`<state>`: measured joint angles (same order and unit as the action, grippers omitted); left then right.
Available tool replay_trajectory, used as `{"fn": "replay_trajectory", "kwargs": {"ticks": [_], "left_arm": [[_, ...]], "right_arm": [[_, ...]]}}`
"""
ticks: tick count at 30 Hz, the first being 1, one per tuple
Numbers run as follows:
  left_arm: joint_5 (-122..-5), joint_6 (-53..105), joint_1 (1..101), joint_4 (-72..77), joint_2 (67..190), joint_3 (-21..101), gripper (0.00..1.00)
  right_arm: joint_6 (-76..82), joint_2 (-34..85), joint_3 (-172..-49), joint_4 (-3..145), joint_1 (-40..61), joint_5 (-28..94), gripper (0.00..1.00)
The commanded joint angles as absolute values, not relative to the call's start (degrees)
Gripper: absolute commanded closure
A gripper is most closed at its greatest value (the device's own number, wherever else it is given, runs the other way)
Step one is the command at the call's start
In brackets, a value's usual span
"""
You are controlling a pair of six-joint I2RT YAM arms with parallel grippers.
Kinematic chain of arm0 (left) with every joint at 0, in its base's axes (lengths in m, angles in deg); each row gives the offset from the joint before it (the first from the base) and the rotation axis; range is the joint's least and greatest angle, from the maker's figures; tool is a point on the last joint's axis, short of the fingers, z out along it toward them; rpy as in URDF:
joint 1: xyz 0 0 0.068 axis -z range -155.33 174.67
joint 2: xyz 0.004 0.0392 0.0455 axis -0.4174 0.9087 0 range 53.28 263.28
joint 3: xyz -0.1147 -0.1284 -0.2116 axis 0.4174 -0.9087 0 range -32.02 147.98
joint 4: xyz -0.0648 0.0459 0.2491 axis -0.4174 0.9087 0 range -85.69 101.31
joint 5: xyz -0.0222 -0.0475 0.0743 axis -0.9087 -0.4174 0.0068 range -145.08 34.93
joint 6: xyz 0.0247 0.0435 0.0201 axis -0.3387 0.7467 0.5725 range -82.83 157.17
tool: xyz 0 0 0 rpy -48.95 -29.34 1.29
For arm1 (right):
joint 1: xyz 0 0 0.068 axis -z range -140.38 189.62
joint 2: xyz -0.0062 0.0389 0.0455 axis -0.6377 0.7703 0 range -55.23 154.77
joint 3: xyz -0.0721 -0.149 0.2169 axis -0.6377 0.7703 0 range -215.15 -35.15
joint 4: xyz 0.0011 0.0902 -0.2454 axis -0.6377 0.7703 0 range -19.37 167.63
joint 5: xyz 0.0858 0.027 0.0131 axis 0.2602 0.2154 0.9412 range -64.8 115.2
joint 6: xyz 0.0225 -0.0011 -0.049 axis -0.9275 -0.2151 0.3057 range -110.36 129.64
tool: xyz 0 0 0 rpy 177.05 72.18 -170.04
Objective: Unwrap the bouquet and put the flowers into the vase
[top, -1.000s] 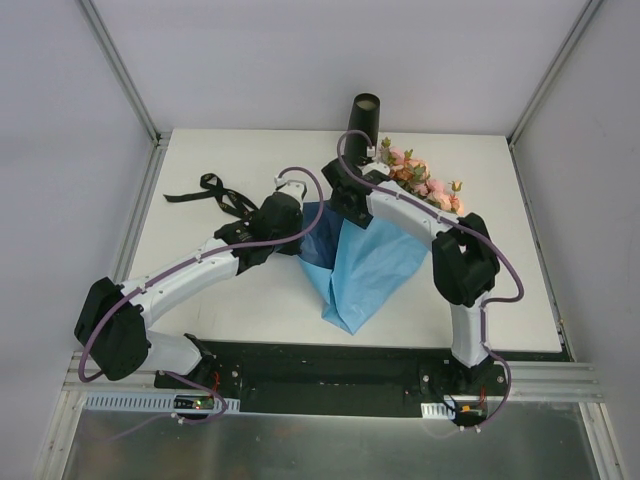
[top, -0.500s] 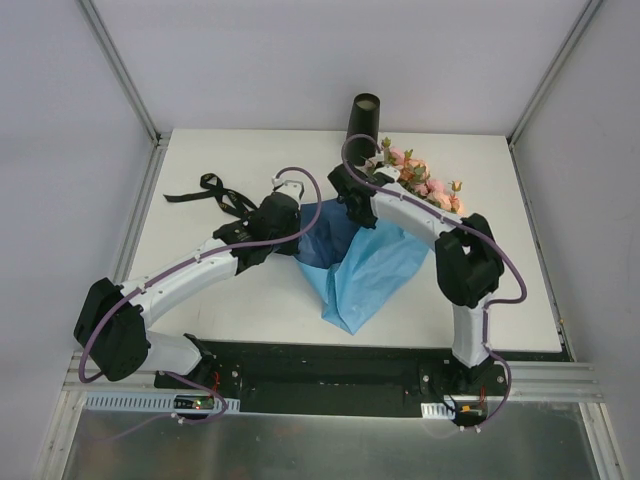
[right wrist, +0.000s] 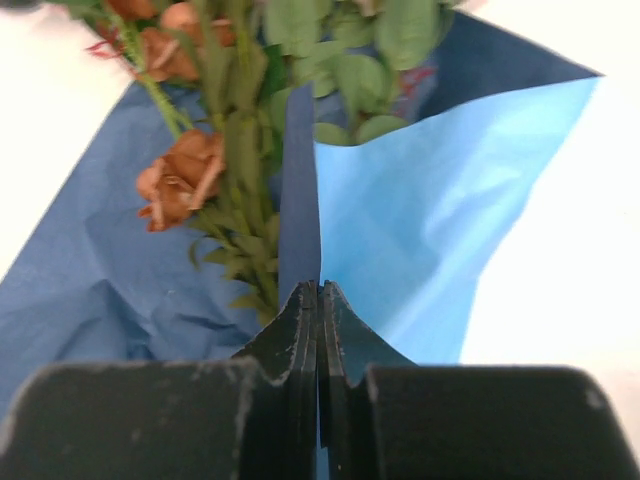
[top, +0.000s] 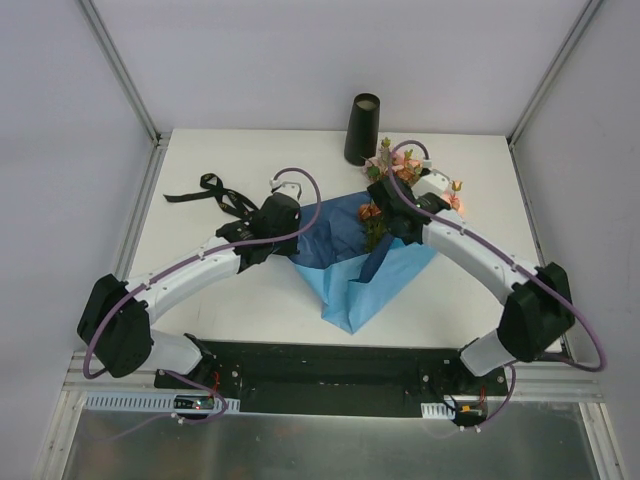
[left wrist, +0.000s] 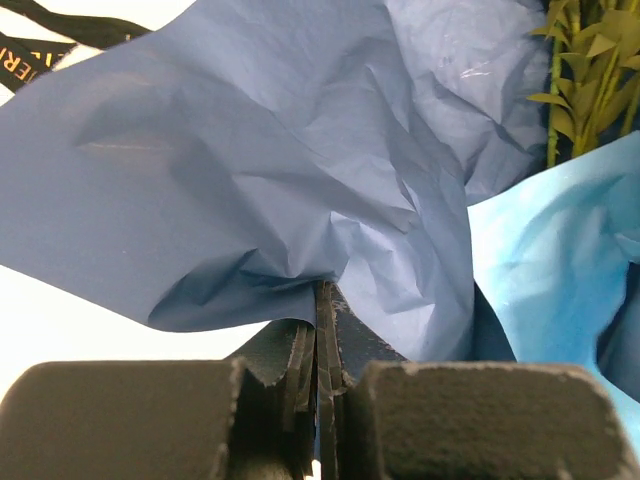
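The bouquet lies unwrapped at mid table. Its blue paper (top: 350, 270) is spread open, dark on one face and light on the other. The flowers (top: 402, 168) lie across the paper's far right part, with one rust rose (right wrist: 180, 175) and green leaves just ahead of my right gripper (right wrist: 318, 290). That gripper (top: 379, 232) is shut on a raised fold of the paper beside the stems. My left gripper (left wrist: 320, 295) is shut on the paper's left edge (top: 297, 243). The black vase (top: 362, 128) stands upright at the far edge, behind the flowers.
A loose black ribbon (top: 215, 192) lies on the white table (top: 240, 300) to the far left of the paper; it also shows in the left wrist view as the ribbon (left wrist: 40, 40). Metal frame posts run along both sides of the table.
My right arm swung its elbow out to the right, and its gripper moved right from in front of the vase and shut on the paper. The paper spread wider, uncovering stems and a rust rose. The left arm stayed.
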<state>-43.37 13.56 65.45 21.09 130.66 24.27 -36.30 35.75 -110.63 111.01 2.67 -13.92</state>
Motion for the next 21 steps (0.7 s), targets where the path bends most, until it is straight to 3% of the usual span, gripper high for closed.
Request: {"fn": "replay_trajectory", "kwargs": {"ticks": [1, 11, 20, 21], "left_arm": [[-40.31, 11.86, 64.49, 22.77, 131.85, 23.62, 1.00], [-41.72, 10.10, 63.34, 22.68, 137.73, 25.46, 1.00], [-38.82, 8.96, 63.34, 22.94, 140.64, 25.20, 1.00], [-38.21, 8.61, 63.26, 23.12, 140.64, 25.02, 0.96]], "right_arm": [[-39.05, 24.95, -102.32, 113.95, 3.23, -21.46, 1.00], [-45.55, 6.04, -83.15, 116.85, 10.43, -27.17, 1.00], [-55.13, -6.61, -75.58, 123.79, 16.68, -30.00, 1.00], [-55.40, -8.02, -75.84, 124.58, 16.68, -29.91, 1.00]]}}
